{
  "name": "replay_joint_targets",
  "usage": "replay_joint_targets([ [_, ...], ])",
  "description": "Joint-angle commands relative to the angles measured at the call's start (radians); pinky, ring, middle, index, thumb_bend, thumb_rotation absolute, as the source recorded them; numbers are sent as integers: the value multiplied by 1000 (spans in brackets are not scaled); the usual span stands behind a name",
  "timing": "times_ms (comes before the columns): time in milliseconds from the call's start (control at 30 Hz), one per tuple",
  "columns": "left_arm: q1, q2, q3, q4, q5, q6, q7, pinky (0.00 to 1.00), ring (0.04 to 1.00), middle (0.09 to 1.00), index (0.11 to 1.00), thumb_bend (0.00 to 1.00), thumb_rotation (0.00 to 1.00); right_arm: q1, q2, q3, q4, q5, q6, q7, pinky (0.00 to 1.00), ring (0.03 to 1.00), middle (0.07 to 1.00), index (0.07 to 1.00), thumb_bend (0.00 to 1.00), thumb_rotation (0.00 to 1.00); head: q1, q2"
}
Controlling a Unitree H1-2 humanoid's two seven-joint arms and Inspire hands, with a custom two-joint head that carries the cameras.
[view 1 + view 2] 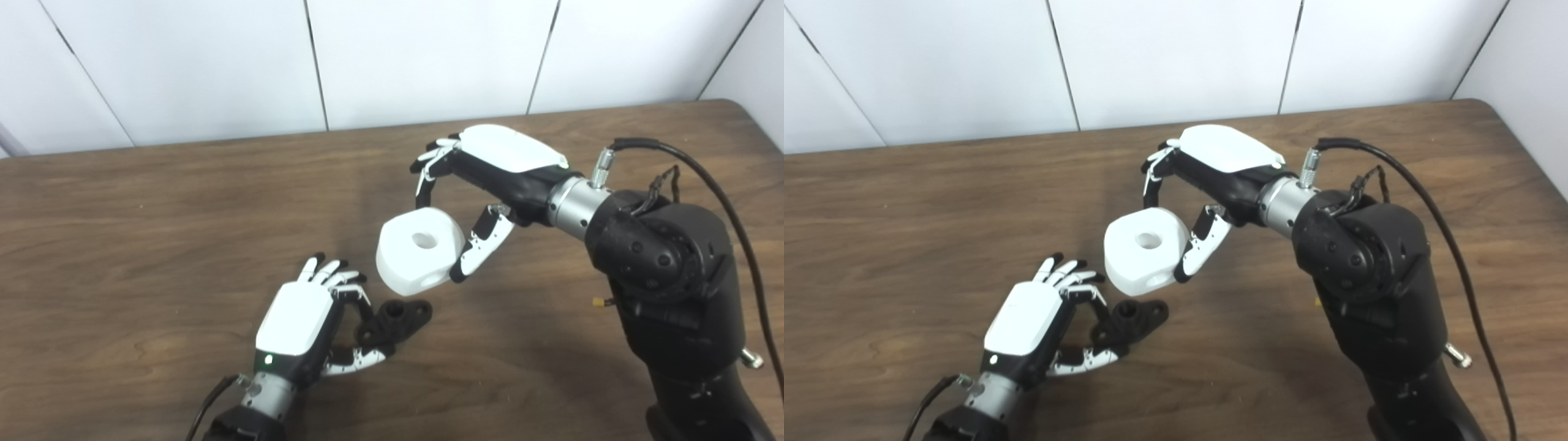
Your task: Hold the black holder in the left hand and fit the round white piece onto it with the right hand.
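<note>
Two hands seen over brown bench (153, 202). Holder (395, 320), black, pinched between fingers and thumb of left hand (306, 318), near front of bench; whether it rests on bench or is lifted cannot be told. White piece (420, 249), round with centre hole, gripped by right hand (484, 177) between fingers and thumb, held tilted just above and behind holder, apparently not touching it.

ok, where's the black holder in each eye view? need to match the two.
Left eye view: black holder just below centre, at the left hand.
Right eye view: black holder left of centre, lower half.
Shared landmark: the round white piece held by the right hand, directly above it.
</note>
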Motion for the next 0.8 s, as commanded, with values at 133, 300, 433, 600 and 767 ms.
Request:
replay_joint_targets([
  [133, -2, -12, -18, -6, 25, 1, -28, 1000, 906, 798, 486, 522, 51, -14, 10, 19, -7, 2, -5, -12, 1000, 949, 847, 481, 525, 138, 8, 5],
  [300, -3, -16, -18, -3, 28, 1, -26, 1000, 905, 799, 486, 522, 50, -14, 13, 28, -5, 10, -4, -13, 1000, 949, 848, 480, 525, 138, 9, 8],
  [433, -4, -18, -19, 1, 33, 1, -23, 1000, 906, 800, 486, 522, 51, -13, 14, 27, 1, 18, 1, -1, 1000, 954, 854, 481, 525, 137, 9, 9],
  [600, -4, -20, -18, 2, 32, 0, -20, 994, 904, 801, 486, 522, 50, -8, 14, 27, 7, 19, 0, 3, 1000, 961, 858, 481, 525, 136, 9, 11],
  [767, -4, -22, -18, 2, 32, 1, -21, 997, 904, 802, 486, 522, 50, -3, 13, 32, 11, 21, 1, -7, 1000, 959, 856, 481, 525, 136, 9, 12],
])
